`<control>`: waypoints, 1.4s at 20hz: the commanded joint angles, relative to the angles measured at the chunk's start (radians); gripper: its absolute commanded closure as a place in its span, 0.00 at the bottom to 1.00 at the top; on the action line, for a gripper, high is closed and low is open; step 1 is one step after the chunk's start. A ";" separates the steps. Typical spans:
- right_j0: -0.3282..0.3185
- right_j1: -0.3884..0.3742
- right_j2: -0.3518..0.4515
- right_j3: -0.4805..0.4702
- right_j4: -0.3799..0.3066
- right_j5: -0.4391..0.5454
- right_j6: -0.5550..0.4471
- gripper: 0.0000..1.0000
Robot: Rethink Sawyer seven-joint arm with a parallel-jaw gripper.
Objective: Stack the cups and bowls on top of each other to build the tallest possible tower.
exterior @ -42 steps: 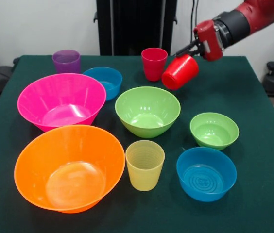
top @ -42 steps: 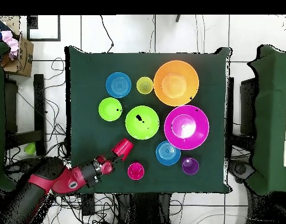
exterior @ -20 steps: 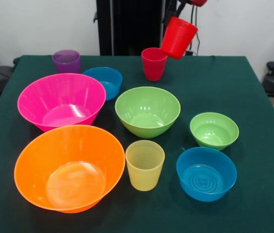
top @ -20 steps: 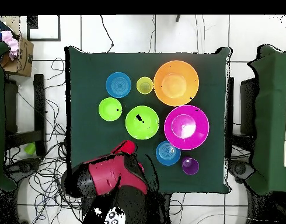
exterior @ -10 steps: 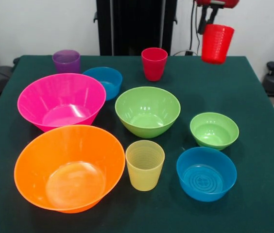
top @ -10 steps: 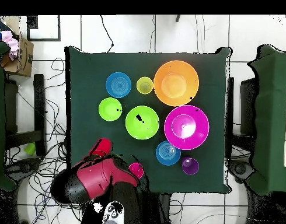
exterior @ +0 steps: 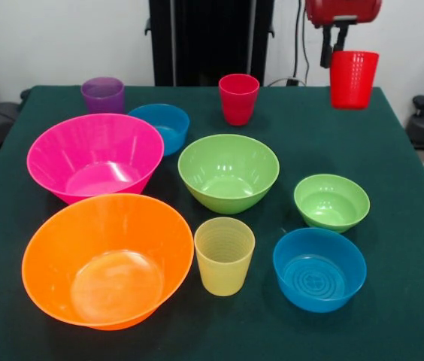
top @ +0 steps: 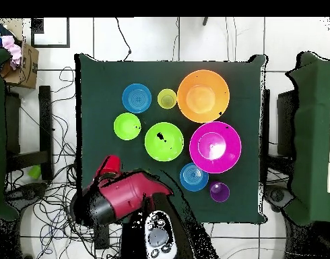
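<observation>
The bright red cup (exterior: 353, 79) hangs upright, mouth up, clear of the green table (exterior: 407, 248), at roughly 1 o'clock from the medium lime green bowl (exterior: 228, 171) in the front view; no stack exists, since every other piece sits singly on the cloth. The gripper (exterior: 335, 47) holds this cup by its rim: one dark finger runs down outside the wall at the cup's 9 o'clock side, the fingers closed narrowly on the rim. In the overhead view the same cup (top: 109, 166) shows at about 8 o'clock from the medium lime green bowl (top: 163, 141), just ahead of the red arm (top: 127, 199). Around the central bowl in the front view: the pinkish-red cup (exterior: 238, 98) at 12 o'clock, a small blue bowl (exterior: 161, 128) at 10 o'clock with the purple cup (exterior: 103, 95) beyond it, the hot pink bowl (exterior: 95, 156) at 9 o'clock, the orange bowl (exterior: 107, 259) at 7 o'clock, the ribbed yellow cup (exterior: 224, 255) at 6 o'clock, the second small blue bowl (exterior: 319, 268) at 5 o'clock, and the small lime green bowl (exterior: 331, 201) at 4 o'clock.
</observation>
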 commanded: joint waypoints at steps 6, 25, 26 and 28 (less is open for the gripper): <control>-0.226 0.050 0.183 -0.048 -0.182 0.121 -0.279 1.00; -0.193 0.228 0.109 -0.059 -0.364 0.127 -0.084 1.00; -0.199 0.251 0.104 -0.064 -0.369 0.113 -0.075 1.00; -0.205 0.291 0.099 -0.082 -0.382 0.097 -0.069 1.00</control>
